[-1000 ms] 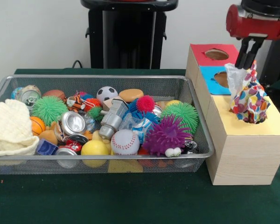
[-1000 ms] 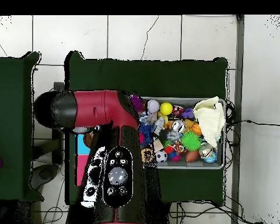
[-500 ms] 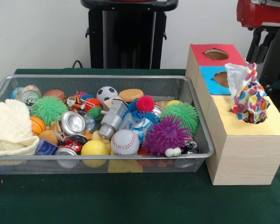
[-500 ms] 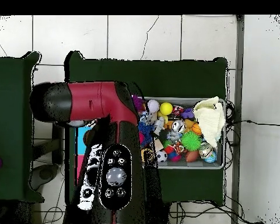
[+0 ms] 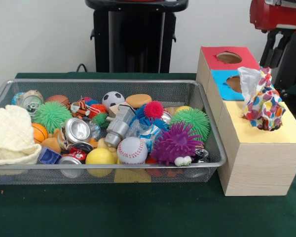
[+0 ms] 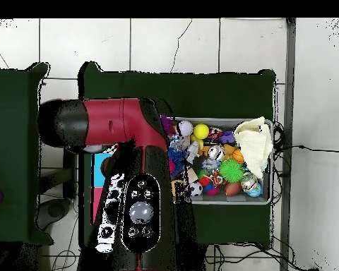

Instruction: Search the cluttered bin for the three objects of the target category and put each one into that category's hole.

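Observation:
A crumpled plastic bag with coloured dots (image 5: 261,101) stands upright in the hole of the yellow section of the wooden box (image 5: 256,158), half sticking out. My gripper (image 5: 276,49) hangs above and slightly behind it at the top right, closed and holding nothing, clear of the bag. The wire bin (image 5: 108,82) holds mixed clutter: crushed cans (image 5: 78,131), a baseball (image 5: 132,149), a purple spiky ball (image 5: 176,142), a clear wrapper (image 5: 138,129). In the overhead view my arm (image 6: 133,205) hides the gripper and most of the box.
The red hole (image 5: 229,57) and the blue hole (image 5: 234,81) of the box lie behind the bag. A cream cloth (image 5: 11,134) fills the bin's left end. Green table cover surrounds the bin (image 6: 268,201).
The gripper has let go of the dotted bag and risen straight up from it; the bag stays in the yellow hole. Over the last half second almost nothing has moved.

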Tool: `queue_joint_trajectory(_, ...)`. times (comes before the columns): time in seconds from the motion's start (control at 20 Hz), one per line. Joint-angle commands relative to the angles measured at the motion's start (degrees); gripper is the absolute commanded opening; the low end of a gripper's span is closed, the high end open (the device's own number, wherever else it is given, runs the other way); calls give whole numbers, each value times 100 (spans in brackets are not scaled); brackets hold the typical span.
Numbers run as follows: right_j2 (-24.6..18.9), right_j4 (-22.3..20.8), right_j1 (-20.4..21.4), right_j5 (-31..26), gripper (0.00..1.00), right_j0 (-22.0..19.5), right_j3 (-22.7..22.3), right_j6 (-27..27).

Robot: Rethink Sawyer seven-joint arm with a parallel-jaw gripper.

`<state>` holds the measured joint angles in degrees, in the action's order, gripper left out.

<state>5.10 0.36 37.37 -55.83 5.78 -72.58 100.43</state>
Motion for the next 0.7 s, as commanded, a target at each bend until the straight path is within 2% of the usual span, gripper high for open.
queue_joint_trajectory(0.05, -147, 87, -316, 351, 0, -269, -273, 1015)
queue_joint_trajectory(0.25, -241, 165, -417, 751, 0, -329, -418, 1068)
queue_joint_trajectory(0.7, -335, 223, -606, 1192, 0, -350, -494, 1090)
